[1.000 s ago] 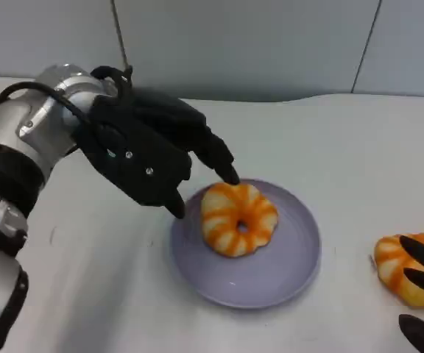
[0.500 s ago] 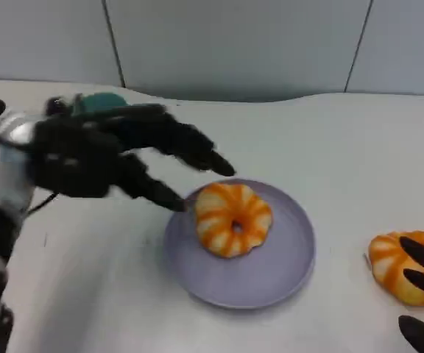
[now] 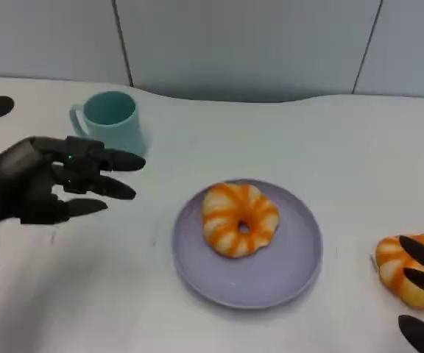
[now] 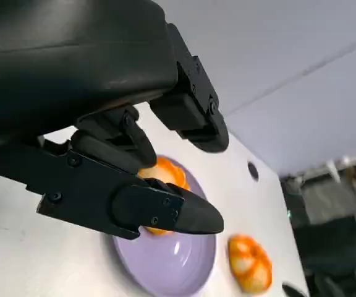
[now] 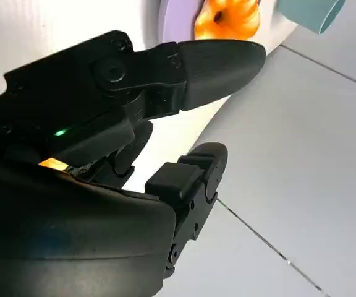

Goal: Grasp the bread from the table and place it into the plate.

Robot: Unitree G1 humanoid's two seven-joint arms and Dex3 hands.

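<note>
So the white tabletop (image 3: 285, 132) took up nearly the whole head view, with grey wall panels behind it. Next biggest was the round lilac plate (image 3: 285, 268), sitting about dead centre, slightly toward 5 o'clock. The black left hand (image 3: 46, 184) hovered out at 9 o'clock, well apart from the plate, fingers spread and pointing toward 3 o'clock with nothing in them. A teal ceramic mug (image 3: 112, 121) stood at about 10 o'clock, just beyond that hand. On the plate sat the orange-and-cream striped ring of bread (image 3: 238, 218), lying flat, a bit toward the plate's 12 o'clock side. A second striped bread roll (image 3: 396, 268) lay on the table at 4 o'clock, clear of the plate. The black right hand (image 3: 422, 294) was right over it, fingertips overlapping the roll; couldn't tell if it was actually touching or gripping it.
</note>
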